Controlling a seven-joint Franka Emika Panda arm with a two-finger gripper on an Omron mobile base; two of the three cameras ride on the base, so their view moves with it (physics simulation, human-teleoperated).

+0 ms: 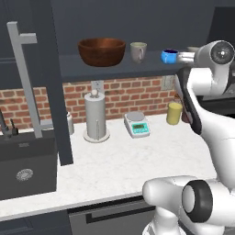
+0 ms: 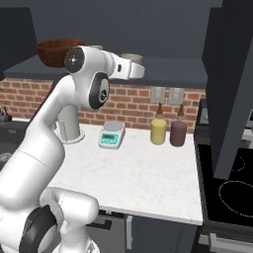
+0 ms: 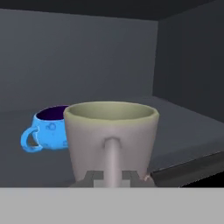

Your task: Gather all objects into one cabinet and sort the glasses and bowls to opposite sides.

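The gripper is clamped on the handle of a pale mug, holding it upright just over the shelf of the cabinet, near its right end. A blue mug sits just behind and to the left of that mug; whether they touch I cannot tell. In the left base view the wooden bowl stands at the shelf's left, a 2nd mug beside it, then the blue mug, then the arm's wrist.

To do this step well, I judge the mug should be lowered flat onto the shelf before the fingers part, with a clear gap to the blue mug so the retreat does not nudge it. The sort likely needs the wooden bowl kept left, mugs kept right.

The shelf is dark and flat, the back wall close. Below lies a white marble counter against red brick, with a scale, a yellow canister and a maroon canister
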